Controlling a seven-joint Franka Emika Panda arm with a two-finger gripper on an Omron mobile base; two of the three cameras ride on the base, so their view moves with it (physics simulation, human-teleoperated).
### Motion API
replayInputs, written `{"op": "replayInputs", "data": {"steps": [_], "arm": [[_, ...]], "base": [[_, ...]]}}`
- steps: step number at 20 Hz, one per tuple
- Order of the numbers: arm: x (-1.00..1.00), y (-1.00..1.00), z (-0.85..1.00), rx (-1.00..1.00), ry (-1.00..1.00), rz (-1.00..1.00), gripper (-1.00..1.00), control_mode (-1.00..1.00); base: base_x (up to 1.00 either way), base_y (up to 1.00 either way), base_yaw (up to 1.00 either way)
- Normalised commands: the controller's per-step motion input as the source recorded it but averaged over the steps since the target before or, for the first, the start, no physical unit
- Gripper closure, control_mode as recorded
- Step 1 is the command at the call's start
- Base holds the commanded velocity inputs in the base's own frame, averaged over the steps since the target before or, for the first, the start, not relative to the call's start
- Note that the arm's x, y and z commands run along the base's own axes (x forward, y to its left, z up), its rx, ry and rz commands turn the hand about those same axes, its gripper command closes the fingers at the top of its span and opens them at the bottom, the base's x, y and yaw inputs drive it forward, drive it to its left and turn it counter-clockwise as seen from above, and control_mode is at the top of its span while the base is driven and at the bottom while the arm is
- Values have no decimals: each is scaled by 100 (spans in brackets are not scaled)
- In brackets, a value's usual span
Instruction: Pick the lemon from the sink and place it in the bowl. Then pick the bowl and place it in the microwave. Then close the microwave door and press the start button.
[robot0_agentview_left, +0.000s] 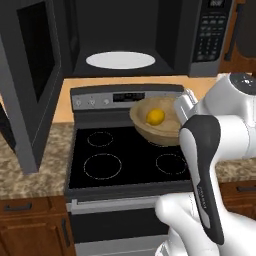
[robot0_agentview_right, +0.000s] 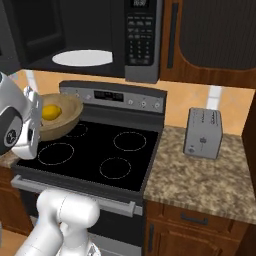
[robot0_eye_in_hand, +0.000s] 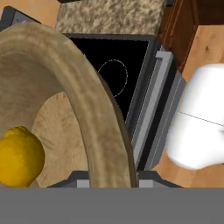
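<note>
While gripper (robot0_eye_in_hand: 111, 177) clamps thick wooden bowl (robot0_agentview_left: 165, 131) rim, smooth oval lemon (robot0_agentview_left: 155, 116) inside

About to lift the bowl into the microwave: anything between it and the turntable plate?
Left base view: the bowl is below the turntable plate; the stove's control panel and bare wall lie between.

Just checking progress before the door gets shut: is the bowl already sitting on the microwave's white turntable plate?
No, the bowl with the lemon hangs above the stove, below the bare turntable plate.
</note>
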Motion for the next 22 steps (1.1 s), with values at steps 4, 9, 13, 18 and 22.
{"op": "replayInputs", "data": {"steps": [4,9,13,18,22], "arm": [[0,0,0,0,0,0,100,100],[0,0,0,0,0,0,100,100],[0,0,0,0,0,0,100,100],[0,2,3,0,-2,-2,100,-100],[11,11,65,0,-20,-7,100,-100]], "base": [[46,29,-8],[14,44,-7],[1,16,-13],[-4,10,-11],[0,0,0]]}}
